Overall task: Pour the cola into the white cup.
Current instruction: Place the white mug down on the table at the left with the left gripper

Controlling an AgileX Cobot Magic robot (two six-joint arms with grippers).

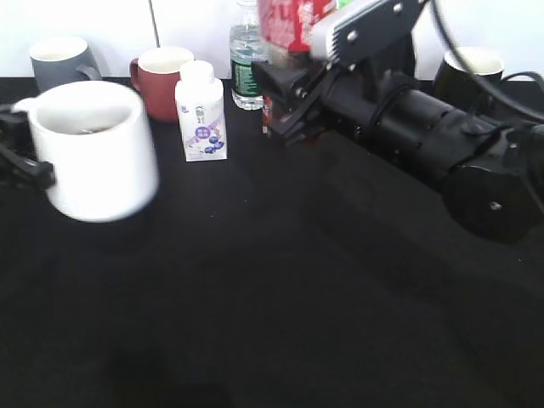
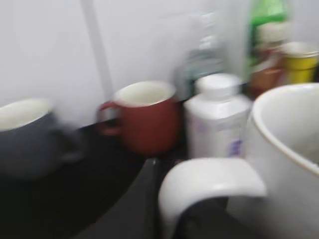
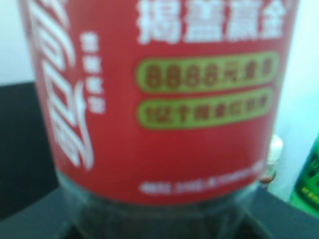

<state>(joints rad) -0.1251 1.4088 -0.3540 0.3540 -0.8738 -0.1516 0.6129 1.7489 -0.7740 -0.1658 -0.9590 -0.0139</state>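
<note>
White cup (image 1: 92, 153): gripped at its handle (image 2: 212, 185) by the left fingers (image 1: 24, 170), blurred, above the black worktop (image 1: 280, 289).
Cola (image 1: 293, 24): clamped upright in the right fingers (image 1: 285, 106), red label (image 3: 159, 94) facing the wrist.
Beyond the left fingers: white bottle (image 1: 201, 110), red mug (image 1: 161, 81), grey mug (image 1: 59, 61).

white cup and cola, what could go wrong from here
1. The white cup seems off the table, gripped at its handle by the left claw; held that way it may swing or tip as it is set down.
2. The cola bottle is far right of the cup, with the small white bottle and red mug between; setting them down could knock these.
3. Whether the cola's cap is off is not visible.
</note>
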